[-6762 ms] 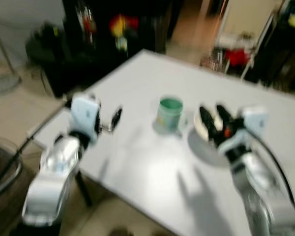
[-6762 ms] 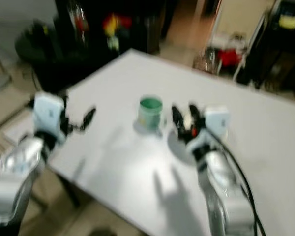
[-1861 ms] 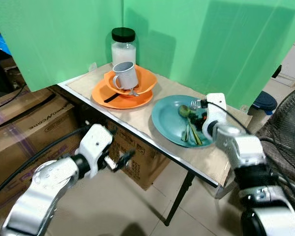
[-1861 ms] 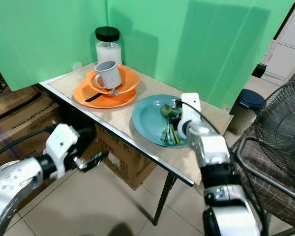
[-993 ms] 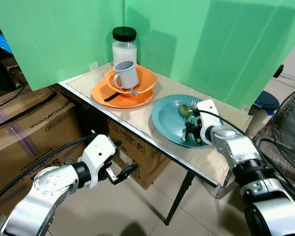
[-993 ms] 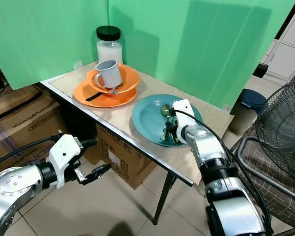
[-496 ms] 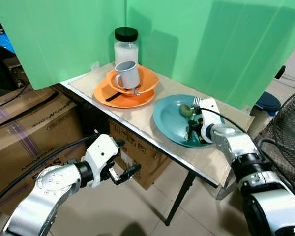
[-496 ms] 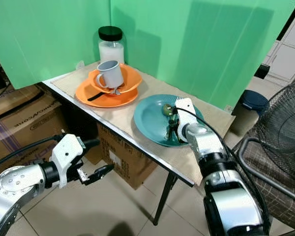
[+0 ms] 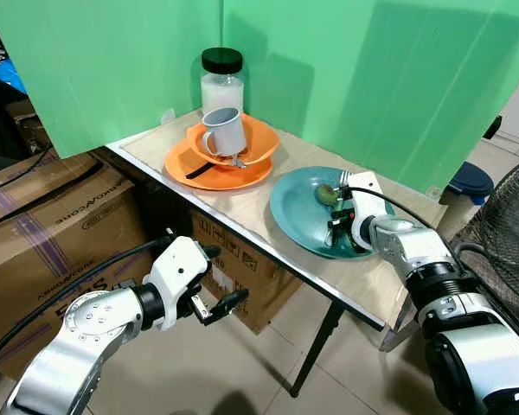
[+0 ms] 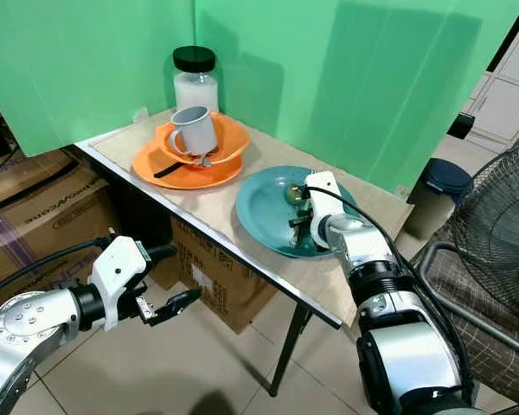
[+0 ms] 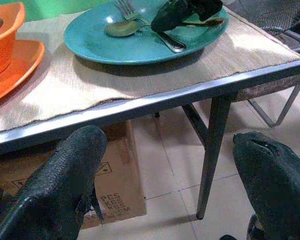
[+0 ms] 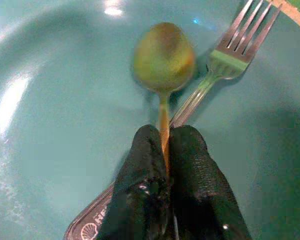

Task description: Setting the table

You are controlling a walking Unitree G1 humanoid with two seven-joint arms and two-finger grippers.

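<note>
Spoon pinched by the right gripper over the teal plate.

The right gripper (image 12: pixel 162 165) is closed on the handle of a spoon (image 12: pixel 163 57), whose bowl points away from the fingertips; a fork (image 12: pixel 225 62) lies just beside it, its handle crossing under the spoon's, both inside the teal plate (image 9: pixel 296 216). The right arm is reached forward over the table (image 9: pixel 242 203), its wrist bent down onto the plate. Farther back on the table an orange plate (image 9: pixel 218 175) is seen carrying an orange bowl (image 9: pixel 261 138) and a grey mug (image 9: pixel 224 131), with a black-lidded jar (image 9: pixel 221 79) behind. The left gripper (image 9: pixel 209 309) is held low beside the table's edge, above the floor, its fingers spread wide and holding nothing.
</note>
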